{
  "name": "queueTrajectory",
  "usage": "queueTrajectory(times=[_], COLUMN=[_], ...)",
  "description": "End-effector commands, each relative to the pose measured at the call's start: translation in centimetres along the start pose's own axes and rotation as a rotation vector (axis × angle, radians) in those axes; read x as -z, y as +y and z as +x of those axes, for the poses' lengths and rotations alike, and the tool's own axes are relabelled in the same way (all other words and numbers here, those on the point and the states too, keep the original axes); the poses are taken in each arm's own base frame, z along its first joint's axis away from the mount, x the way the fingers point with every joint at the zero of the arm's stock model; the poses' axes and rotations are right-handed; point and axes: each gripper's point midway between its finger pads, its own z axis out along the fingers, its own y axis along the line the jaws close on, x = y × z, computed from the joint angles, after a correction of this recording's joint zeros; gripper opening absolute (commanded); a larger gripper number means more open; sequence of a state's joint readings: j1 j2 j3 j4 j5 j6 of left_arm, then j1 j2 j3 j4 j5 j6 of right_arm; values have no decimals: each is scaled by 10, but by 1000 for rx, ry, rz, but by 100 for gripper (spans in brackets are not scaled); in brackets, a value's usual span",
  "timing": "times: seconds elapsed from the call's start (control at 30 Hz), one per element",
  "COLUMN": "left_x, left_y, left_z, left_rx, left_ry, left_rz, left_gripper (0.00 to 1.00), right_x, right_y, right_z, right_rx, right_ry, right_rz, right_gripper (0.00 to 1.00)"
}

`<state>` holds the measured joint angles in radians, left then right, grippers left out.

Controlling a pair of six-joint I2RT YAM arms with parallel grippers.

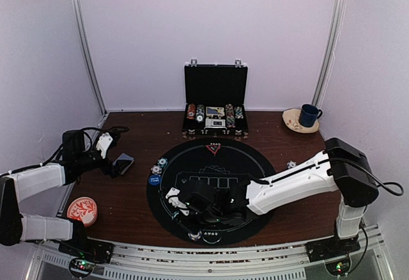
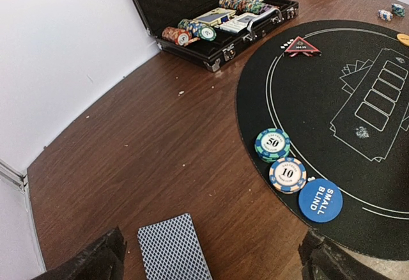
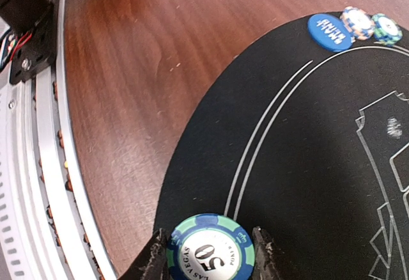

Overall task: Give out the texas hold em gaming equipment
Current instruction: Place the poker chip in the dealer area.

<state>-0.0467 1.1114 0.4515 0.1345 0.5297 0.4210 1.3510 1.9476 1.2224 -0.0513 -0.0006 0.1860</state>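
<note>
The right gripper [image 3: 208, 247] is closed on one green 50 chip [image 3: 211, 259]. Its two fingers [image 3: 153, 262] press against the two sides of the chip. The chip is held above the near edge of the black round mat [image 3: 307, 165], close to the rail.

The left gripper [image 2: 209, 259] is wide open and holds nothing. The blue-backed cards [image 2: 172, 248] lie on the wooden table [image 2: 128, 152] between its fingers, nearer to the left one, and neither finger touches them. I cannot tell how many cards are in this pile.

On the left edge of the mat I count three pieces in one row, just beside each other: one teal 50 chip [image 2: 273, 144], one white 10 chip [image 2: 287, 174] and one blue small blind disc [image 2: 320, 200]. One red triangle marker [image 2: 302, 46] lies at the far edge of the mat, near the open briefcase [image 2: 211, 18]. Two more small chips [image 2: 390, 13] lie on the wood at the right side of the mat. One orange disc [image 2: 404, 39] shows only partly at the frame edge.
</note>
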Motion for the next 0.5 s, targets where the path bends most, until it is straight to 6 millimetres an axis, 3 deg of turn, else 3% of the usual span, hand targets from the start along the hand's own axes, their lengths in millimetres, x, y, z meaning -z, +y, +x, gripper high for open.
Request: queueTrajectory(times=[0.0, 0.47], left_x=[1, 1], left_y=[4, 4], left_z=[-10, -9], left_rx=[-37, -37], left_ry=[-38, -38], left_rz=[-18, -18], left_gripper=[98, 98], right_x=[-6, -18], right_y=[20, 20], right_z=[0, 22], right_rx=[36, 42], right_ry=[5, 64], right_rz=[-58, -53], right_gripper=[41, 41])
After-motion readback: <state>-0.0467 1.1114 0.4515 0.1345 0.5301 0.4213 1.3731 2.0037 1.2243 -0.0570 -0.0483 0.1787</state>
